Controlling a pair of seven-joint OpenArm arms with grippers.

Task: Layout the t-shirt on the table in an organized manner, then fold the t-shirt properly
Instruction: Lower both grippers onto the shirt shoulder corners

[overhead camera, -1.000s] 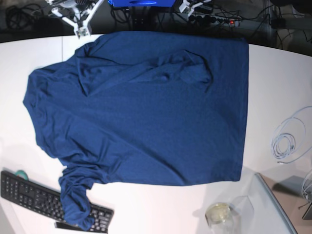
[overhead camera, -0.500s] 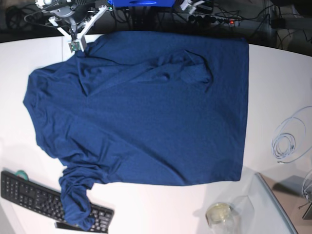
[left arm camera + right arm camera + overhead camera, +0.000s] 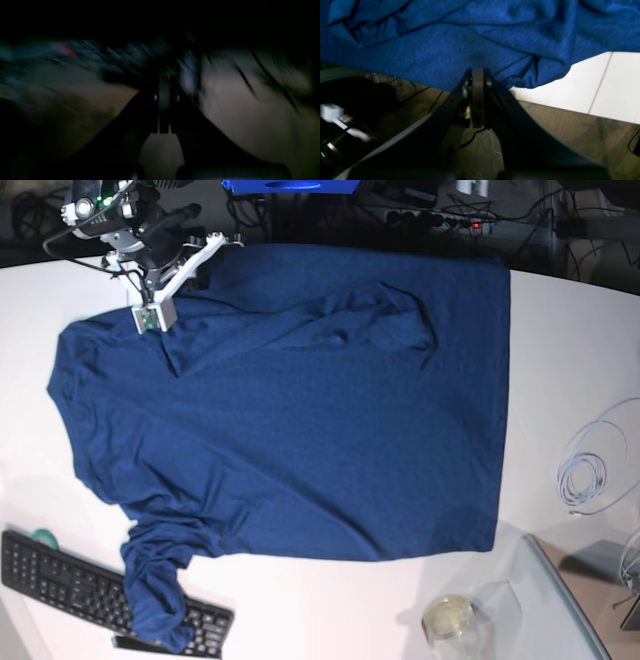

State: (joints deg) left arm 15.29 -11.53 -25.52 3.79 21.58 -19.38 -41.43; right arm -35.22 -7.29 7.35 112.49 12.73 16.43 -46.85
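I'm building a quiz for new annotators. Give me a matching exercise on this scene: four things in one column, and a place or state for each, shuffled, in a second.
Things:
1. t-shirt
2. keyboard
3. cable coil
4. right gripper

Places or states:
A. looped on the table's right side in the base view
B. shut, over the shirt's top left corner in the base view
C. spread over most of the table
D. bottom left in the base view, one sleeve lying over it

Pairs: 1-C, 2-D, 3-A, 4-B
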